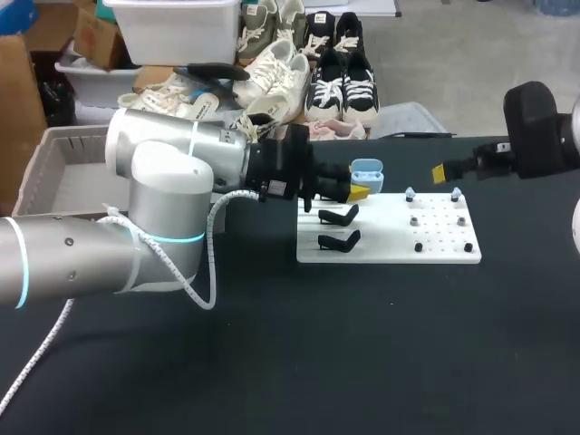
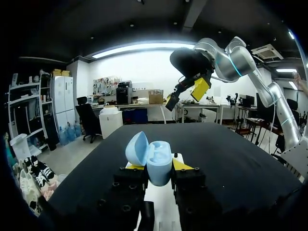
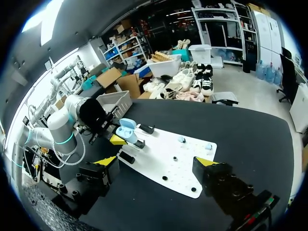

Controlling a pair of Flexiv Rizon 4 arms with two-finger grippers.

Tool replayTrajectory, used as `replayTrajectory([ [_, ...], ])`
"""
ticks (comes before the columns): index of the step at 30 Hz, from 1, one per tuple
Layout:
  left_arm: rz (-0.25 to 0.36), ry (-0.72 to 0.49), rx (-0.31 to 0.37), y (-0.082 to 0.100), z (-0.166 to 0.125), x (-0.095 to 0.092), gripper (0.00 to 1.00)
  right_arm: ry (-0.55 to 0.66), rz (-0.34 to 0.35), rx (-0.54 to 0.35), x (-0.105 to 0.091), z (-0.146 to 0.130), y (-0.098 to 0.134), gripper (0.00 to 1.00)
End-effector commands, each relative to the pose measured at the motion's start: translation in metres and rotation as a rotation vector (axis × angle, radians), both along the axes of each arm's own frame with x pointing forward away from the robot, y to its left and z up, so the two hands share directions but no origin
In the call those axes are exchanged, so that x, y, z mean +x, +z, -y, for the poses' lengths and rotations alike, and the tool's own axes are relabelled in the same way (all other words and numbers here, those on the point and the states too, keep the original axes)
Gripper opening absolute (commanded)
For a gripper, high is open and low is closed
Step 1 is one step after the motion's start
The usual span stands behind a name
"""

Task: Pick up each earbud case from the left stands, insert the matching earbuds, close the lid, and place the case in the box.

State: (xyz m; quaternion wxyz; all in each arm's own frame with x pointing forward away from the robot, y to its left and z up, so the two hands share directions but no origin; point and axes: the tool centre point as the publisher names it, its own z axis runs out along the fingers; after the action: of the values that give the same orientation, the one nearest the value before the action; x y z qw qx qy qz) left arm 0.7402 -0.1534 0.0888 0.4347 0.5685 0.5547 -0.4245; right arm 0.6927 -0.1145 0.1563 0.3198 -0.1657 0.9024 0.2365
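Over the white board (image 1: 390, 249), left tool (image 2: 159, 166) pinches the open blue case (image 2: 155, 156); right tool (image 3: 156, 161) spread

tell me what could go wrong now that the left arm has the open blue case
1. The earbud case is lid-open, held only by its body between the left jaws; pushing an earbud in may tilt it or make it slip.
2. The black stands lie close beside those jaws, so a careless move could clip them.
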Motion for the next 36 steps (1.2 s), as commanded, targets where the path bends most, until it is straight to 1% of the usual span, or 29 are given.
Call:
replayTrajectory([
  [1,0.002,0.019,0.013,0.001,0.001,0.003,0.00,-0.030,-0.010,-0.046,-0.001,0.001,0.003,1.00],
  [4,0.002,0.019,0.013,0.001,0.001,0.003,0.00,-0.040,-0.021,-0.075,0.000,0.004,0.003,1.00],
  [8,0.002,0.019,0.013,0.001,0.001,0.003,0.00,-0.059,-0.050,-0.153,0.005,0.010,-0.001,1.00],
  [11,0.002,0.019,0.013,0.001,0.001,0.003,0.00,-0.083,-0.069,-0.239,0.009,0.016,-0.003,1.00],
  [13,0.002,0.019,0.013,0.001,0.001,0.003,0.00,-0.085,-0.056,-0.302,0.011,0.017,-0.005,1.00],
  [17,0.002,0.019,0.013,0.001,0.001,0.003,0.00,-0.108,-0.063,-0.405,0.018,0.019,-0.010,1.00],
  [19,0.002,0.019,0.013,0.001,0.001,0.003,0.00,-0.115,-0.074,-0.466,0.022,0.019,-0.015,1.00],
  [24,0.002,0.019,0.013,0.001,0.001,0.003,0.00,-0.136,-0.086,-0.579,0.032,0.019,-0.029,1.00],
  [31,0.002,0.019,0.013,0.001,0.001,0.003,0.00,-0.144,-0.102,-0.655,0.043,0.029,-0.050,1.00],
  [36,0.002,0.019,0.013,0.001,0.001,0.003,0.00,-0.093,-0.103,-0.665,0.056,0.040,-0.066,1.00],
])
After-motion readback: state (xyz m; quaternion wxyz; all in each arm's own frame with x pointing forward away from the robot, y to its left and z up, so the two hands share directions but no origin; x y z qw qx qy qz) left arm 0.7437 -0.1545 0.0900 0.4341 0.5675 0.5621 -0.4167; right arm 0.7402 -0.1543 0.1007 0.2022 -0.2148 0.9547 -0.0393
